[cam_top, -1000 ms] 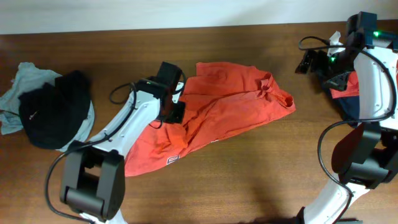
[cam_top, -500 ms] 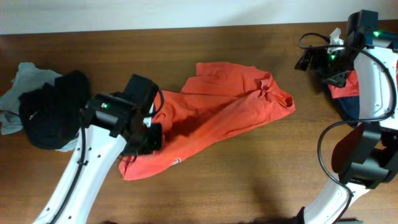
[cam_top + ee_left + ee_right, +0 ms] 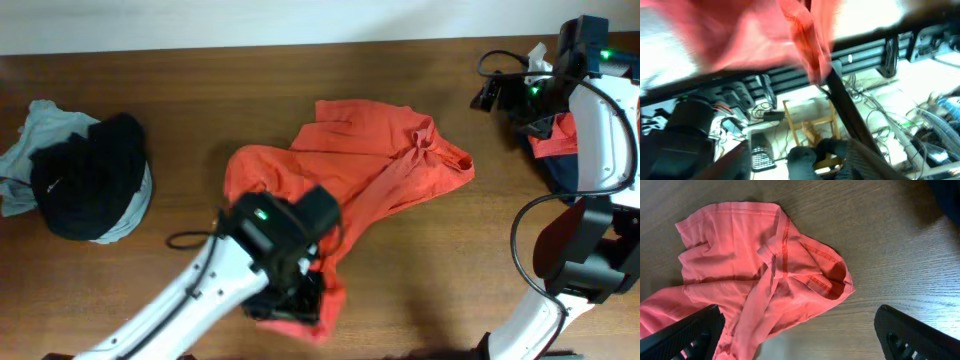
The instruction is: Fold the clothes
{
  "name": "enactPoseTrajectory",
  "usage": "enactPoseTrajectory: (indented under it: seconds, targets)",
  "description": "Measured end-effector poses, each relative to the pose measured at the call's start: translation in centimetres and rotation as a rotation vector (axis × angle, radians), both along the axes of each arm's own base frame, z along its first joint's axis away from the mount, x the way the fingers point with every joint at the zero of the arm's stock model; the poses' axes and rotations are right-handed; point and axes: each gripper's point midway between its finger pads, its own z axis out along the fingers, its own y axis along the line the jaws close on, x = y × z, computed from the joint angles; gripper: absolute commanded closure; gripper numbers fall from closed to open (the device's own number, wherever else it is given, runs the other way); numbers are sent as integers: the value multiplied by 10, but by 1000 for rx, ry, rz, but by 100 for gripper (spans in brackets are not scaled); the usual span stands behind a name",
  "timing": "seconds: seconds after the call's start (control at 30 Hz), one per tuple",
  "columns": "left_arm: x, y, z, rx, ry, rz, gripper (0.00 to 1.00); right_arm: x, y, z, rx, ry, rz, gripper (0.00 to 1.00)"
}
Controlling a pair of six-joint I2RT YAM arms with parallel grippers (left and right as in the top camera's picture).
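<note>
seems to be opening and letting go of the near hem of the shirt (image 3: 385, 165): red cloth bunched under the left gripper (image 3: 292, 298) near the front of the table (image 3: 450, 290), more of it hanging across the wrist view, though too blurred there to show fingertips. gapes wide and holds nothing at the far right: right gripper (image 3: 797, 316), hovering over the shirt's collar end. sprawls crumpled mid-table otherwise, body and sleeves twisted, nowhere near flat.

judged as the spreading-out step, so: let the hem drop and move the left gripper clear, to avoid dragging folds underneath. bring in the right gripper to catch the collar end and pull the cloth flat. lay down slowly. mind the near edge; easy to spill cloth over it. leave the black pile (image 3: 85, 185) far left and the red pile (image 3: 552, 142) far right alone for now.
</note>
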Motion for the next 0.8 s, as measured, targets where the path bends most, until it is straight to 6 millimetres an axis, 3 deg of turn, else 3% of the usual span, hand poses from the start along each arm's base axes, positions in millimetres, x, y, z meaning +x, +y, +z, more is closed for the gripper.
enactPoseTrajectory:
  seconds: [0.1,0.23,0.33,0.43,0.6,0.7,0.8]
  targets:
    - [1,-9,-2,-18,-26,-6,34,-4,1,-1,5,18,2,1]
    - [27,-18,-5,-52,-123,34,32,-14,4,-4,15,61,7,3]
    - [68,-21,-6,-89,-246,114,29,-27,9,-6,28,115,12,5]
    - [118,-10,-3,-106,-382,228,29,-31,17,-8,18,139,32,7]
    - [194,22,10,-108,-604,414,30,-27,57,-15,-49,164,79,15]
    - [228,37,22,-112,-724,492,30,-20,81,-22,-105,158,68,18]
    - [249,54,30,-90,-807,550,30,-12,99,-33,-148,139,34,25]
